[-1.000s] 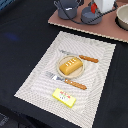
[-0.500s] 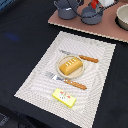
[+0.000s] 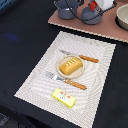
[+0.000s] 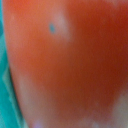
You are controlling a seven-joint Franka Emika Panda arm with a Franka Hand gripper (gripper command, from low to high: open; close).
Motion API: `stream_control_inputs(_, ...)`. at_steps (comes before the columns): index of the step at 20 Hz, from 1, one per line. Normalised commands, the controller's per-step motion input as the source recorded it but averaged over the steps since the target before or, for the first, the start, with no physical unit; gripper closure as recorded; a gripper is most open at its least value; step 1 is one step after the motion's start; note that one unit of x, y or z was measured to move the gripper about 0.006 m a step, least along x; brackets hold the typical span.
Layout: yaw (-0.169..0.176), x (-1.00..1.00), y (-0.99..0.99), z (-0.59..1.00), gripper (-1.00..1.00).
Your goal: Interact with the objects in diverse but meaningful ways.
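A: Wrist view is mostly filled with the red tomato [image 4: 70, 60], smooth, orange-red, blurred, a pale sheen patch and one small dark speck. So it sits right against the lens, which I read as the tomato between the fingers or just under them.

B: In the exterior view? A red bit [image 3: 93, 6] shows at the far edge, under the white arm, over the grey pan [image 3: 93, 15] on the pinkish board [image 3: 70, 22].

A: Agreed. Gripper [image 3: 95, 5] is cropped there. Whether the jaws are clamped on the tomato or only around it, cannot tell.

B: Likely purpose: tomato going into or out of the pan. Judgement only.

A: Grey-blue two-handled pot [image 3: 66, 8] stands just beside the pan, toward the exterior view's left.

B: Further out, the striped placemat [image 3: 40, 80]: golden bread loaf [image 3: 70, 65] on a small plate, centred, a knife [image 3: 80, 57] beyond it, a fork [image 3: 66, 81] nearer. Yellow butter block [image 3: 64, 97] near the mat's close edge. Laid as a place setting.
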Motion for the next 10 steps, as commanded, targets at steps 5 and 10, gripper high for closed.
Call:
stream_control_inputs(5,0.026,0.01,0.47,0.07,1.00)
stream_control_inputs(10,0.000,0.03,0.42,0.23,-1.00)
